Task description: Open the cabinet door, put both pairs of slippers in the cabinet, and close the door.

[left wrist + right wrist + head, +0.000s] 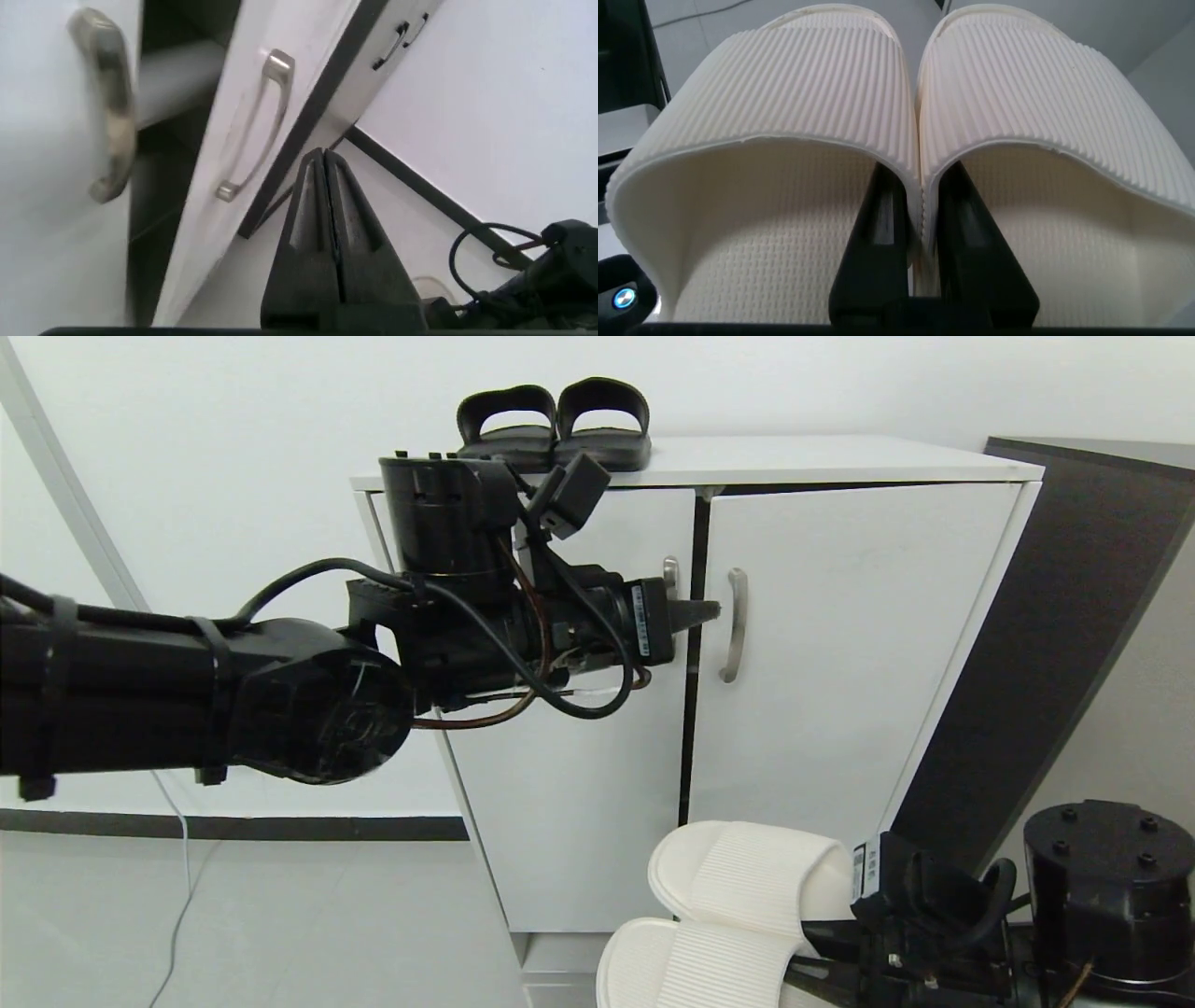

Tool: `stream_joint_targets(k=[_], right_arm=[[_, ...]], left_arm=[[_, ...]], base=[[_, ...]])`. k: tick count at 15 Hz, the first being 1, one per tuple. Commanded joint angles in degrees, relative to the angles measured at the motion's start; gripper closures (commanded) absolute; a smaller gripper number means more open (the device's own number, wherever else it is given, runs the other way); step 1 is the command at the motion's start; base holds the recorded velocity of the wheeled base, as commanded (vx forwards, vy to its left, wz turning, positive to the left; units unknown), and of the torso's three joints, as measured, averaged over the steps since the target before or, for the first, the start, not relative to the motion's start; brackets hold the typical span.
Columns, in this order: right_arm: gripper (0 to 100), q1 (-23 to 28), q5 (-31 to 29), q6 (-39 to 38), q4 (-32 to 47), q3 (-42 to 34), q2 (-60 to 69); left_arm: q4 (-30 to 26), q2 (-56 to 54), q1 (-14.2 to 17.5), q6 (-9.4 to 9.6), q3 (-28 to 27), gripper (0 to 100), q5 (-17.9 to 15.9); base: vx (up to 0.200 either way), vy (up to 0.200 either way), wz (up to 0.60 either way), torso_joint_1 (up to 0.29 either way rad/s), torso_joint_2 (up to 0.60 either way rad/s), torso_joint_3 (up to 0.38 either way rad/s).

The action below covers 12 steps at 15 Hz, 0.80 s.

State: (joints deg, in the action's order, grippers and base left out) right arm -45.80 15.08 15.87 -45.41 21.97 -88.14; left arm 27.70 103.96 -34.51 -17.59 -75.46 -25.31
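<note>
A white two-door cabinet [840, 709] stands ahead with a pair of black slippers [555, 425] on its top. My left gripper [705, 609] is shut and empty, its tip level with the dark gap between the doors, between the left door's handle [670, 574] and the right door's handle [735, 625]. In the left wrist view the shut gripper [325, 163] lies below the right door's handle [257, 126], and that door stands slightly ajar with a shelf showing inside. My right gripper [920, 224], low in front of the cabinet, is shut on the touching inner walls of the white slippers [728, 905].
A dark grey panel [1074, 616] leans along the cabinet's right side. A thin cable [177, 915] runs down the wall to the floor on the left. The left wrist view shows another white unit with black handles [402, 37] farther off.
</note>
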Motion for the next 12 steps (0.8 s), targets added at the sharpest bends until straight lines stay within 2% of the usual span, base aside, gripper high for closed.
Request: stream_joint_targets(k=[1, 4, 7, 12], right_arm=[[100, -0.61, -0.05, -0.05, 0.06, -0.26, 0.25], [100, -1.84, -0.23, -0.05, 0.06, -0.96, 0.25], [100, -1.84, -0.23, 0.04, 0.06, -1.05, 0.25], [100, -2.01, -0.4, 0.04, 0.06, -1.14, -0.28]], left_arm=[[0.08, -0.95, 2.08, -0.16, -0.13, 100, -0.27], [0.43, 1.51, 3.31, -0.6, -2.5, 100, 0.0], [0.52, 5.29, 3.22, -2.62, -7.6, 100, 0.0], [0.08, 10.38, 3.05, -2.8, -13.31, 100, 0.08]], base=[[0.0, 0.0, 0.0, 0.0, 0.0, 0.0], [0.0, 0.0, 0.0, 0.0, 0.0, 0.0], [0.0, 0.0, 0.0, 0.0, 0.0, 0.0], [0.0, 0.0, 0.0, 0.0, 0.0, 0.0]])
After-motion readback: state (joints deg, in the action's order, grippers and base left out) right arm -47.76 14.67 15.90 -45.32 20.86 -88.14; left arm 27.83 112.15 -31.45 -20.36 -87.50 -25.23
